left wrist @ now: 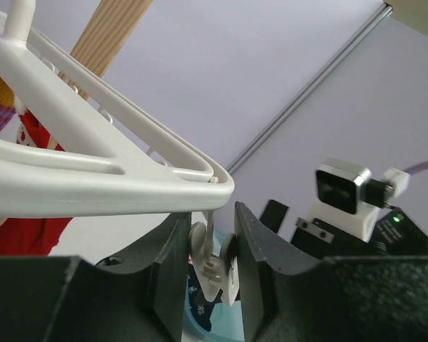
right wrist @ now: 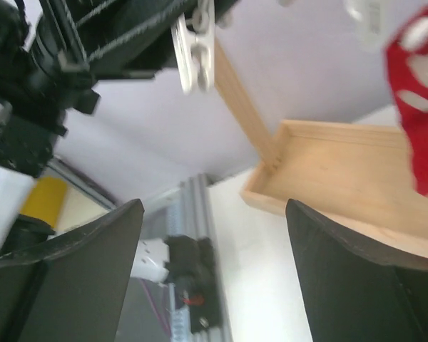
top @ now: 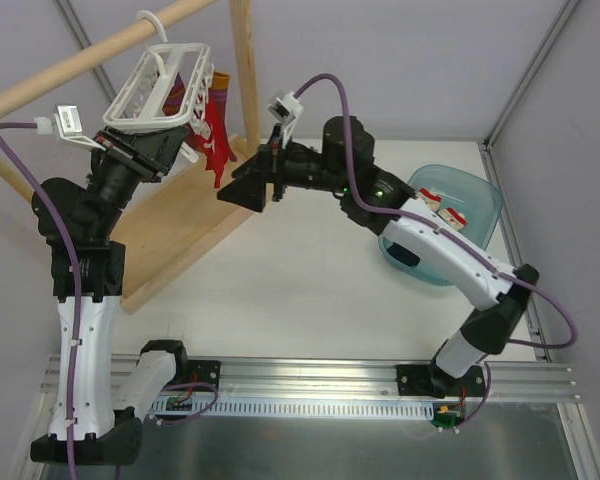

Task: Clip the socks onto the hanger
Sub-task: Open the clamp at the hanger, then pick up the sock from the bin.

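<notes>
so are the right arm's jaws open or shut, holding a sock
Open and empty: in the right wrist view the jaws stand wide apart, nothing held between them, white table showing through.

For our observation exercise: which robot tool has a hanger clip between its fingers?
The left tool, closed around a white plastic clip under the white plastic grid hanger; the right tool gapes open, empty.

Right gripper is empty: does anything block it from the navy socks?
Nothing separate shows. The socks lie in the teal basin, partly under the right arm's own forearm in the top view; the open right gripper sits far off beside the hanger, facing away from them.
</notes>
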Tool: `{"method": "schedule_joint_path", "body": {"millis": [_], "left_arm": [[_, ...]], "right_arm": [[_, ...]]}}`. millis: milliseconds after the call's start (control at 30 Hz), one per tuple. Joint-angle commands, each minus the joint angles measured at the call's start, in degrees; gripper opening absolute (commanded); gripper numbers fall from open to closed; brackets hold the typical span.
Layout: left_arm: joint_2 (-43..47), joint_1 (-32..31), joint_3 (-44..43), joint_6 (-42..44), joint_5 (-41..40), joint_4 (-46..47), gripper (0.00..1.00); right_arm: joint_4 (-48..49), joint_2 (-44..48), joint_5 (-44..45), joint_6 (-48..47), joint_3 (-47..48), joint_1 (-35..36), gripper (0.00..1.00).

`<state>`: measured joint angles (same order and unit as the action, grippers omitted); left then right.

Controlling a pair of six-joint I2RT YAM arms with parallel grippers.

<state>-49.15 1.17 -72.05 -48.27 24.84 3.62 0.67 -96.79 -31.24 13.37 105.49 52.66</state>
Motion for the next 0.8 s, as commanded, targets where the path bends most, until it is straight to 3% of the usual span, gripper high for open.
{"method": "schedule_joint_path", "body": {"millis": [0, 100, 233, 367, 600, 767], "left_arm": [[0.81, -0.20, -1.25, 2.04, -1.11, 1.40, 0.08], [0.72, -0.20, -2.47, 2.65, -3.74, -1.41, 0.05], [0.72, -0.29, -4.41, 3.27, -8.48, -7.30, 0.03], [0.80, -0.20, -5.20, 3.71, -10.60, -9.15, 0.03], [0.45, -0.20, -5.82, 2.83, -13.68, -10.73, 0.02], [0.72, -0.20, -5.64, 3.97, -13.68, -11.09, 0.01]], "right_arm": [[-8.39, 12.40, 8.64, -12.92, -4.49, -1.68, 0.86], [-13.83, 19.35, 18.82, -15.04, -10.56, -4.49, 0.89], [-21.31, 26.38, 42.67, -15.56, -17.41, -9.24, 0.90], [-28.68, 30.60, 58.29, -15.65, -23.48, -15.73, 0.90], [-31.70, 34.74, 63.76, -13.54, -34.55, -30.50, 0.92], [-29.94, 35.44, 56.75, -13.54, -41.50, -40.17, 0.91]]}}
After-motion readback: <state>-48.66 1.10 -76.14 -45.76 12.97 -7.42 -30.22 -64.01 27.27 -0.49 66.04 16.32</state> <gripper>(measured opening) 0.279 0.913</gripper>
